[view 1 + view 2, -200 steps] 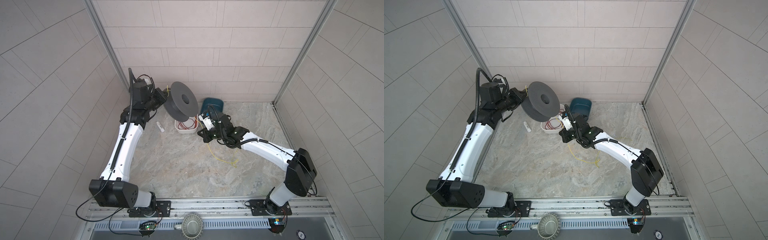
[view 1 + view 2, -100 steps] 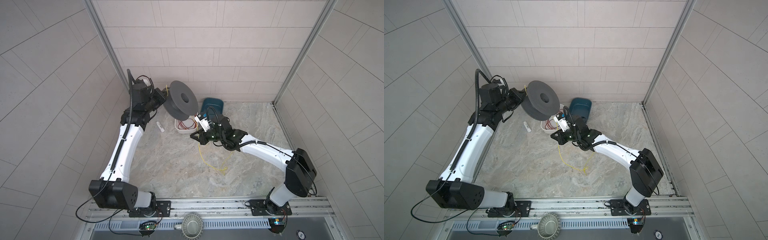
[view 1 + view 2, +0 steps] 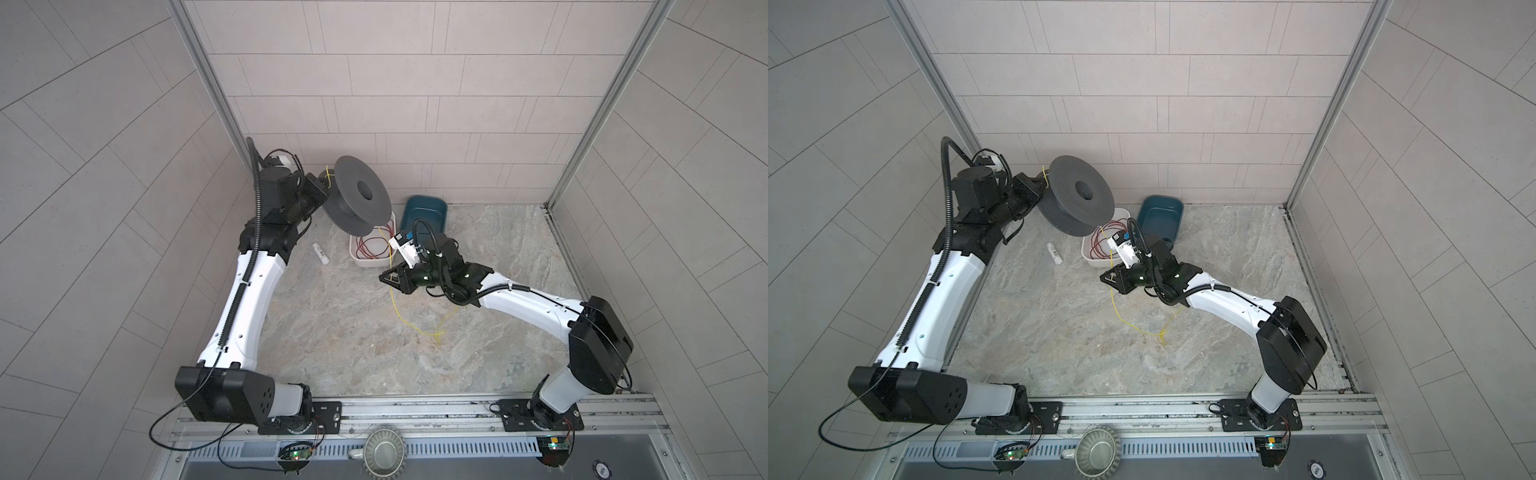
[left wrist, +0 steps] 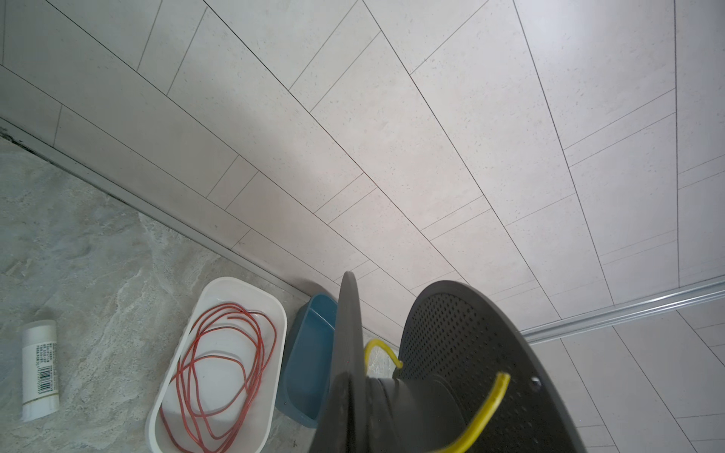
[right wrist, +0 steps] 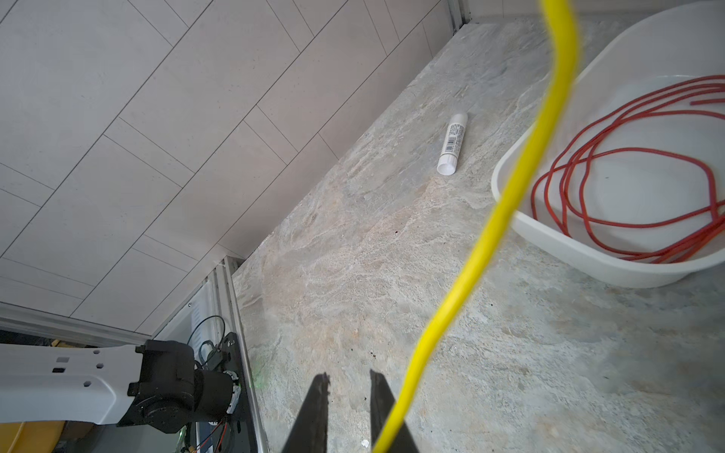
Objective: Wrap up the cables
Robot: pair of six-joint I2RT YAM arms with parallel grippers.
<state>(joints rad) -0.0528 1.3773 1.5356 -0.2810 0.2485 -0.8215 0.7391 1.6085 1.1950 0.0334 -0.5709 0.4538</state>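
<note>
Tracking right gripper [image 5: 348, 380]: jaws parted a sliver, yellow cable between them | yellow cable [image 5: 486, 243] runs across the fingers, into the gap | left gripper [image 3: 318, 193] clamped on spool [image 3: 359, 195], farther from the slack

**Counter** [image 3: 332, 353]: grey-beige marbled stone slab, closed in by tiled walls at the back and both sides. You have four items lying on it.

1. White oval plastic tray [image 3: 371, 263], toward the back, left of centre.
2. Dark teal plastic tub [image 3: 441, 203], just beside the tray, at the back wall.
3. Small white cylindrical tube with a barcode label [image 3: 320, 254], on its side, near the tray's left.
4. Thin yellow wire [image 3: 435, 333], slack end resting mid-counter, well apart from the tub.
</note>
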